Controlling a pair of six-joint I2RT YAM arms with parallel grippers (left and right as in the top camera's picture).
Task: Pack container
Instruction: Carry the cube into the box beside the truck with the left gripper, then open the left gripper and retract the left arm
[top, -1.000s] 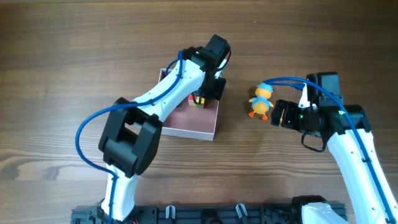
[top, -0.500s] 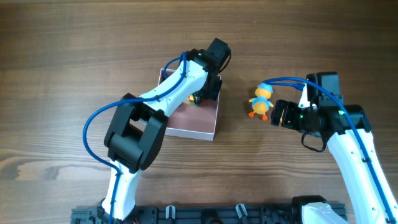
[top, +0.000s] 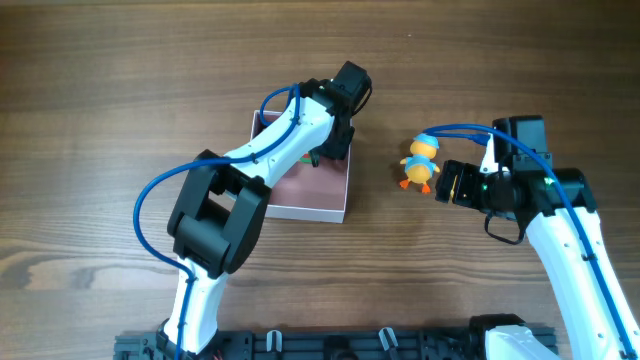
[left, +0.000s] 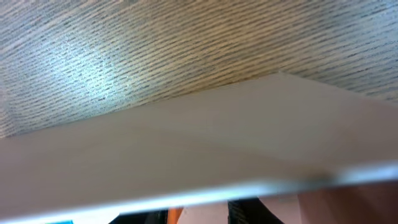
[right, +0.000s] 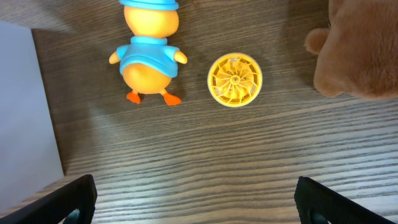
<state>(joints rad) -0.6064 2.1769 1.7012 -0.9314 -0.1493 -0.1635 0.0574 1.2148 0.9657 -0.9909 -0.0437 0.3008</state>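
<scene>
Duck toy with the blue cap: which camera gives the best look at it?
The right wrist view: the duck sits top left, close and sharp, though its cap is cut off. Overhead shows the whole duck, but tiny, beside the container. The left wrist view misses it.

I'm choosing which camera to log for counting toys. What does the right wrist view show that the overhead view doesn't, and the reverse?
Only the right wrist view: a yellow ribbed disc and a brown plush toy at the upper right; neither appears overhead. Only the overhead view: the pink inside of the container and the left arm reaching over it. Both: the orange duck in blue, lying on the wooden table.
</scene>
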